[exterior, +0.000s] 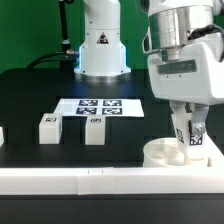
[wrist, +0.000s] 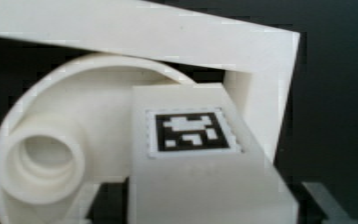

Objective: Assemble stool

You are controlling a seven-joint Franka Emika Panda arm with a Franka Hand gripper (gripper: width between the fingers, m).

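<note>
Black counter (exterior: 30,100) fills the exterior view, with a green wall at the upper left and the arm's white base (exterior: 100,45) at top centre. Flat in the middle of the frame lies the marker board (exterior: 100,105). Just in front of it lie the left leg (exterior: 48,128) and the middle leg (exterior: 95,130), on their sides and apart from each other. A long white bar (exterior: 90,182) runs across the lower part of the frame. At the lower right the round seat (exterior: 165,153) lies against the bar. Above it the claw (exterior: 188,128) points down, clamped on the held leg (exterior: 190,141), whose tag faces the camera. This leg's lower end reaches the seat's top, though contact cannot be told. In the wrist view the held leg (wrist: 194,135) crosses the seat (wrist: 60,140), beside a round socket, with the bar (wrist: 176,40) beyond.
</note>
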